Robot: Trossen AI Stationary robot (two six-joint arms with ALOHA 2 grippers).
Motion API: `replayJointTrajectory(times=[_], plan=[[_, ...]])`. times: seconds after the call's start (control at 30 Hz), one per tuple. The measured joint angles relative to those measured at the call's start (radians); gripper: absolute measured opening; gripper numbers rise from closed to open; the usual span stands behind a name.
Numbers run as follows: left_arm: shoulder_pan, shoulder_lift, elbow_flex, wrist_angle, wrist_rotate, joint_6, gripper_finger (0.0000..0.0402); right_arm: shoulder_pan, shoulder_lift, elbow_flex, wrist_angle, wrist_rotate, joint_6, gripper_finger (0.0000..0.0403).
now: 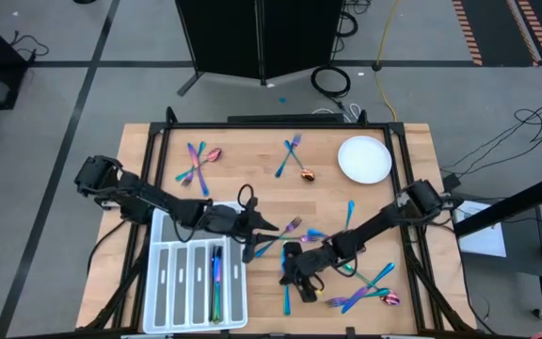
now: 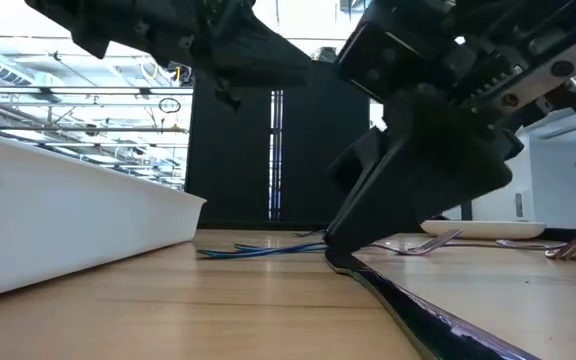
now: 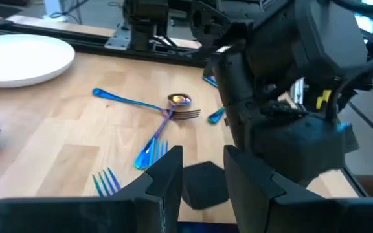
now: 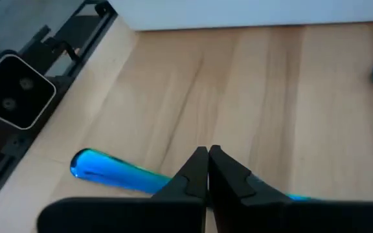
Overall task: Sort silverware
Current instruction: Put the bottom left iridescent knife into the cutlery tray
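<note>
Right wrist view: the right gripper [image 4: 207, 169] is seen with its fingertips pressed together over a blue utensil handle [image 4: 112, 169] lying flat on the wooden table [image 4: 264, 84]; the handle passes under the tips, and whether it is truly pinched cannot be told.
Right gripper place: it is set low at the table's near middle [image 1: 294, 268], just beside the white tray [image 1: 158, 292].
Step in hand: judged to be the pick-up of this flat piece; a lift should be kept slow and level, and the grip checked before the carry, since a thin handle is easily slipped off.
Left gripper: the left gripper [image 1: 262, 229] is held partly open, nothing between its fingers, hovering close beside the right one.
Silverware: at least two pieces are already laid in a tray slot [image 1: 216, 273]; clusters are left at the far left [image 1: 196, 165], far middle [image 1: 293, 155] and near right [image 1: 370, 292].
Other things: a white plate [image 1: 363, 158] is set at the far right.
In the way: the two wrists are crowded together, and the tray wall [image 2: 68, 220] must be cleared.
</note>
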Motion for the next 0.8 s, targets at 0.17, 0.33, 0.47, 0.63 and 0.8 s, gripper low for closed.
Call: replayJointTrajectory(times=[0.17, 0.33, 0.47, 0.63, 0.8], plan=[[0.007, 0.0, 0.0, -0.009, 0.036, 0.002, 0.0113, 0.004, 0.015, 0.035, -0.103, 0.001, -0.008, 0.0], [0.006, 0.0, 0.0, -0.025, 0.037, 0.022, 0.0113, 0.006, 0.012, 0.068, -0.221, 0.002, -0.08, 0.0], [0.009, 0.0, 0.0, -0.025, 0.037, 0.038, 0.0113, 0.013, 0.012, 0.133, -0.36, 0.054, -0.208, 0.0], [0.018, 0.0, 0.0, -0.025, 0.037, 0.048, 0.0113, 0.002, 0.015, 0.208, -0.471, 0.084, -0.362, 0.0], [0.025, 0.0, 0.0, -0.024, 0.04, 0.076, 0.0113, 0.002, -0.012, 0.291, -0.52, 0.057, -0.412, 0.0]])
